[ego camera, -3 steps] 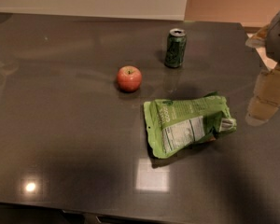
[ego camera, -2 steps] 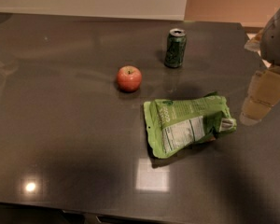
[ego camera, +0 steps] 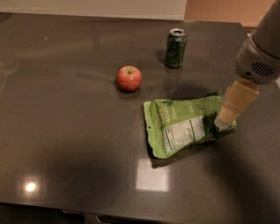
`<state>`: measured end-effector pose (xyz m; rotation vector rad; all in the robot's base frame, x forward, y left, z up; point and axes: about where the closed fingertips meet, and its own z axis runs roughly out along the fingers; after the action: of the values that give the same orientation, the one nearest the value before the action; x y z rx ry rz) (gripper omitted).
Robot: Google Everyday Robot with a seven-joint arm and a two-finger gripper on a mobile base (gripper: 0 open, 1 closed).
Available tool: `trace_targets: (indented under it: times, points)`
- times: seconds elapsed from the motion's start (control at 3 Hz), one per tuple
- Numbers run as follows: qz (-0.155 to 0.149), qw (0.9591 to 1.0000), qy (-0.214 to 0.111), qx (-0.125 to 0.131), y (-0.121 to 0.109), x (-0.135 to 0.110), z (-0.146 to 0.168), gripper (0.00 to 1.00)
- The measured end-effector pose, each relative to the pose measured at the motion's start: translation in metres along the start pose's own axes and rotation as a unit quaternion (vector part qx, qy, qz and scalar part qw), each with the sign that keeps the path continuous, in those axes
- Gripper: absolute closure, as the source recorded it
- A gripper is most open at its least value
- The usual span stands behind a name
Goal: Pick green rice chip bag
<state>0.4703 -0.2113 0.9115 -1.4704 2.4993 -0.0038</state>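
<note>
The green rice chip bag [ego camera: 182,124] lies flat on the dark table [ego camera: 65,125], right of centre. It is crinkled lime-green foil with white lettering and a white nutrition label facing up. My gripper [ego camera: 225,121] comes down from the right on a light grey arm. Its tip is at the bag's right end, over or touching the foil there.
A red apple [ego camera: 129,78] sits left of and beyond the bag. A dark green soda can [ego camera: 175,47] stands upright farther back. The table's right edge runs just past my arm, and its front edge is near the bottom of the view.
My gripper has moved left and down from beside the bag's right end onto that end. The bag, apple and can have not moved.
</note>
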Motion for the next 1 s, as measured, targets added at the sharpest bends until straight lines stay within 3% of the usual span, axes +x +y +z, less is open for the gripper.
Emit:
trace_targets:
  times: [0.67, 1.0]
  points:
    - [0.052, 0.9957, -0.026, -0.072, 0.018, -0.013, 0.043, 0.00]
    - [0.058, 0.9935, -0.034, -0.091, 0.029, -0.022, 0.049, 0.18]
